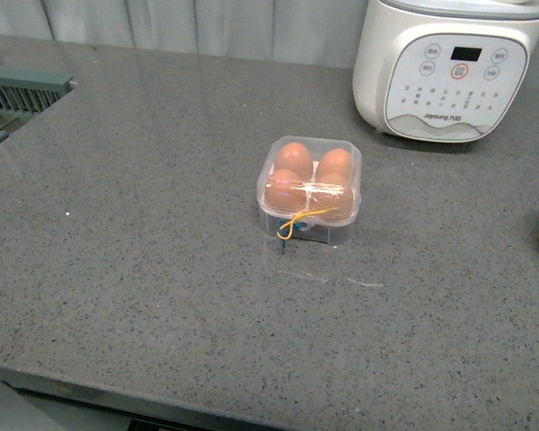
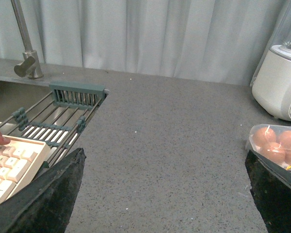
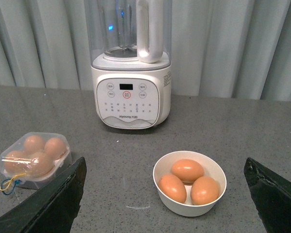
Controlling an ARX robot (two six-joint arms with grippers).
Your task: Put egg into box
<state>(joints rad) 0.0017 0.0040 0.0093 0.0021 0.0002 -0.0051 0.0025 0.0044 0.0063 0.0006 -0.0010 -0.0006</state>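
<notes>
Closed clear box (image 1: 309, 190) holding four brown eggs mid-bench (image 1: 144, 233), three eggs in white bowl (image 3: 189, 203), white appliance (image 3: 131, 99) printed "Joyoung", both claws' fingers spread apart, empty

"Joyoung" brand name on white blender (image 3: 131, 97) control panel

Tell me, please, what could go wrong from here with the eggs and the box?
1. The box already shows four eggs under a shut lid, so a further egg has no free cell.
2. The bowl holds three touching eggs; gripping one may knock the others.
3. The yellow cord could snag a pincer opening the lid.
</notes>
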